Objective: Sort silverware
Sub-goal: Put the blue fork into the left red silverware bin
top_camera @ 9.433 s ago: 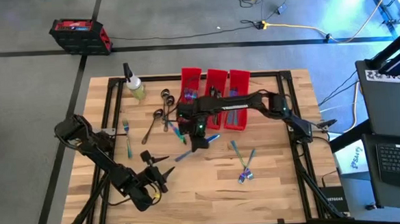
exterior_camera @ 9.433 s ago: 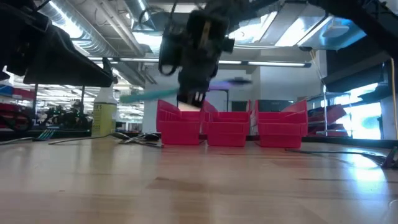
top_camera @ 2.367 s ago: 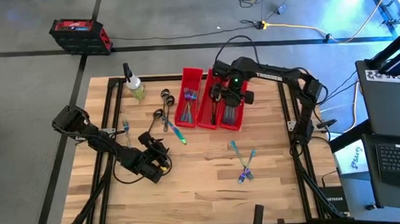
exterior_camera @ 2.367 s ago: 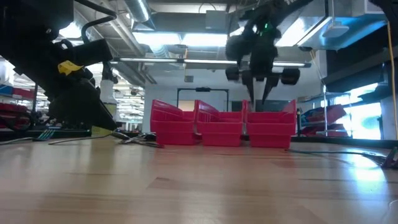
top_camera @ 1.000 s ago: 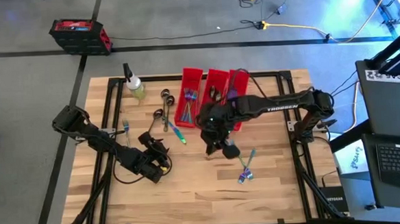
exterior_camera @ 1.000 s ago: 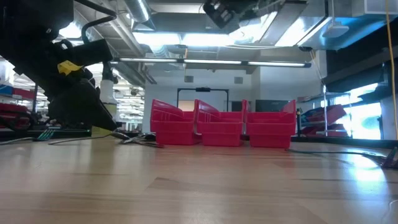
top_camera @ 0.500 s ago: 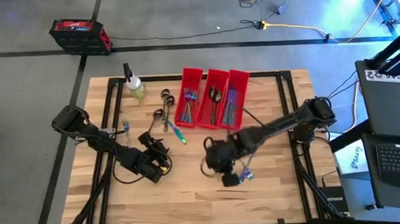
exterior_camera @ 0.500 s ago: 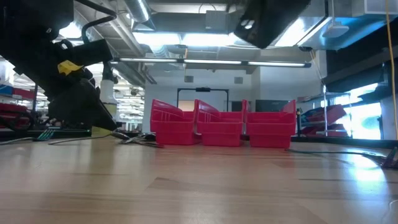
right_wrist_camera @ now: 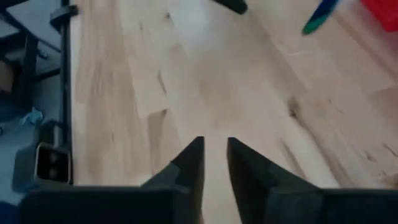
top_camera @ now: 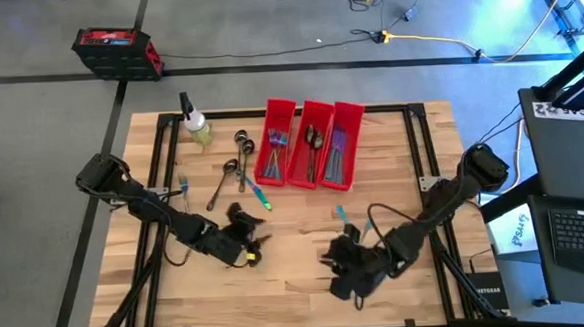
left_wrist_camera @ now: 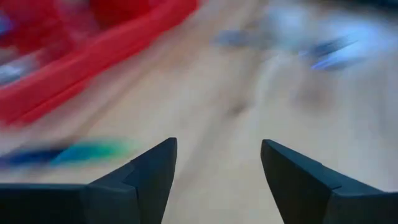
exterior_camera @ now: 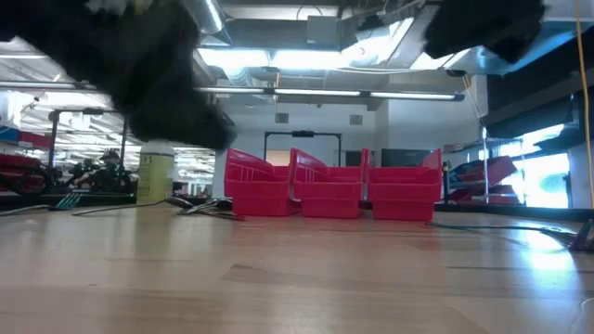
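The left gripper (top_camera: 248, 241) hangs mid-table, jaws apart and empty. The right gripper (top_camera: 346, 271) hangs near the front edge, fingers (right_wrist_camera: 189, 163) a narrow gap apart, holding nothing. Bare wood lies between them. Silverware (top_camera: 247, 171) lies loose left of the red bins (top_camera: 311, 147), more inside them. Bright shop room behind.

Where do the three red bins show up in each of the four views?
High view: red bins at the table's far middle, side by side.
Low view: red bins centre, on the far tabletop.
Left wrist view: a blurred red bin wall.
Right wrist view: only a red corner.
Shared landmark: spray bottle.
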You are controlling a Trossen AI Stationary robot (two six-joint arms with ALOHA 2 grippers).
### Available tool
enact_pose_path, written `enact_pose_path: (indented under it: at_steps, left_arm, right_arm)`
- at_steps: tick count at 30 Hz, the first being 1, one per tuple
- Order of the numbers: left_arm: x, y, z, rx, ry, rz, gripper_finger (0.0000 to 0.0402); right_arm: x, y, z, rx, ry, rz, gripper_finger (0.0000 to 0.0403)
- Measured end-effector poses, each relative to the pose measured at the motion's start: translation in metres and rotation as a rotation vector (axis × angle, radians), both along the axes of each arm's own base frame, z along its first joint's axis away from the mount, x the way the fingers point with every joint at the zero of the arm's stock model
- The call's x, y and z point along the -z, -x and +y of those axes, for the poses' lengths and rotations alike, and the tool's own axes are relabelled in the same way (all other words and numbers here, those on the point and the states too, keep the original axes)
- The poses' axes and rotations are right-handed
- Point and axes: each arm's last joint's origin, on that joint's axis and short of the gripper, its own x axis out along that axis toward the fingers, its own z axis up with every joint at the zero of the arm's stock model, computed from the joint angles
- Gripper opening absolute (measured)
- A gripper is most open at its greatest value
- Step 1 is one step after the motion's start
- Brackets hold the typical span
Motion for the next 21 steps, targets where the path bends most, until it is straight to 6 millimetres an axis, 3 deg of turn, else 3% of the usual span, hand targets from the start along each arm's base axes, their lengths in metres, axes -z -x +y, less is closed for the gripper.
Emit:
enact_pose_path:
  at_steps: [6, 10, 14, 21]
  left_arm:
    - [-0.03, -0.024, 0.005, 0.147, 0.017, -0.289, 0.0221]
    - [-0.026, -0.033, 0.017, 0.111, -0.003, -0.306, 0.0221]
    - [-0.018, -0.043, 0.031, 0.02, 0.095, -0.352, 0.0221]
    - [-0.004, -0.063, 0.036, 0.078, 0.153, -0.383, 0.0221]
  right_arm:
    - [0.005, 0.028, 0.02, -0.068, 0.108, 0.056, 0.0138]
    - [0.024, 0.057, 0.024, -0.026, 0.233, 0.161, 0.0179]
    - [0.046, 0.072, 0.028, 0.017, 0.237, 0.183, 0.0192]
    - [0.071, 0.07, 0.046, -0.131, 0.307, 0.176, 0.0193]
